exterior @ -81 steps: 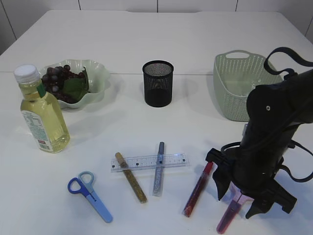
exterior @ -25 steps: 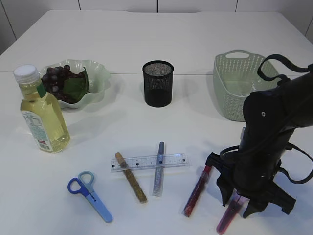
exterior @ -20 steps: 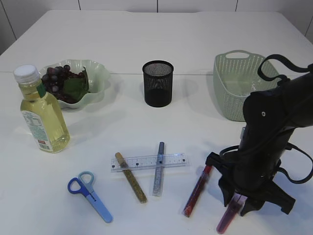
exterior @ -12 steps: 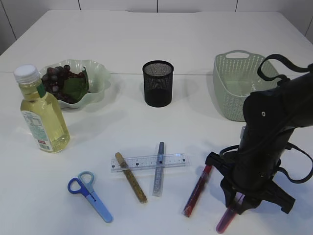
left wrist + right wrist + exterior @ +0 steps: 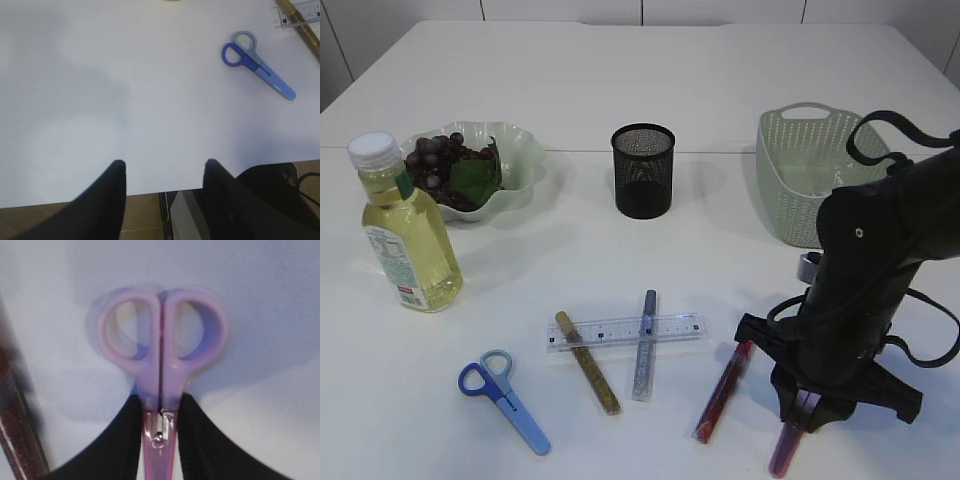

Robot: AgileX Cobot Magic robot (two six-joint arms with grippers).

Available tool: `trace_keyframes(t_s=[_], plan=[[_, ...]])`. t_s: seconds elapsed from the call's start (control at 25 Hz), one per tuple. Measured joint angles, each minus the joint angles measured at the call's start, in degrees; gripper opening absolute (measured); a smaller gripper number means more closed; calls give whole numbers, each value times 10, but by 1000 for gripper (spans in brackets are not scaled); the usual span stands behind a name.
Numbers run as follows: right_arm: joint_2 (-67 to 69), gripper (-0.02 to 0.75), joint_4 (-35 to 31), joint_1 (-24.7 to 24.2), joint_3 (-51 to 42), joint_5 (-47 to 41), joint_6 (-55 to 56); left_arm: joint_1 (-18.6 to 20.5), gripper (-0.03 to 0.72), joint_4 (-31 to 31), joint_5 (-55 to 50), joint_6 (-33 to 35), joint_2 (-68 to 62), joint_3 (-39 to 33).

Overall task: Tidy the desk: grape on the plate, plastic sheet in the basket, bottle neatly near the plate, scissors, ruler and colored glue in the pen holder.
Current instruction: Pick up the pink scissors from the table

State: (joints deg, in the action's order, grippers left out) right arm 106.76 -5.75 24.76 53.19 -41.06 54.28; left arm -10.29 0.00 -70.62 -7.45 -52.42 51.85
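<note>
Pink scissors [image 5: 161, 385] pinched between right fingers [image 5: 125, 440], left fingers [image 5: 116, 192] apart and empty, bottle [image 5: 404, 230] label unreadable

Right arm bent steeply down over counter [image 5: 650, 250], right tool [image 5: 808, 425] pointed downward near front edge, fingers [image 5: 197, 440] clamped on pink scissors [image 5: 161, 360] at pivot. Left tool [image 5: 162, 192] held over counter's edge, fingers [image 5: 107, 197] parted, nothing gripped.

A white table [image 5: 720, 80] carries bottle [image 5: 405, 235], plate [image 5: 525, 165], pen holder [image 5: 643, 171], basket [image 5: 800, 180], ruler [image 5: 620, 329], blue scissors [image 5: 505, 400].
</note>
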Motion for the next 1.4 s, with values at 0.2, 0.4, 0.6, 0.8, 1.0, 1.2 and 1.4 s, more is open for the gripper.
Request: trace_keyframes(t_s=[0.2, 0.4, 0.6, 0.8, 1.0, 1.2, 1.4], plan=[[0, 199, 0, 0, 0, 0, -71, 0, 363, -4, 0, 0, 0, 0], [0, 199, 0, 0, 0, -2, -156, 0, 363, -4, 0, 0, 0, 0], [0, 199, 0, 0, 1, -18, -224, 0, 363, -4, 0, 0, 0, 0], [0, 199, 13, 0, 1, -43, -262, 0, 363, -5, 0, 0, 0, 0], [0, 199, 27, 0, 1, -55, -314, 0, 363, -9, 0, 0, 0, 0], [0, 199, 28, 0, 1, -70, -369, 0, 363, -9, 0, 0, 0, 0], [-22, 199, 33, 0, 1, -70, -409, 0, 363, -9, 0, 0, 0, 0]])
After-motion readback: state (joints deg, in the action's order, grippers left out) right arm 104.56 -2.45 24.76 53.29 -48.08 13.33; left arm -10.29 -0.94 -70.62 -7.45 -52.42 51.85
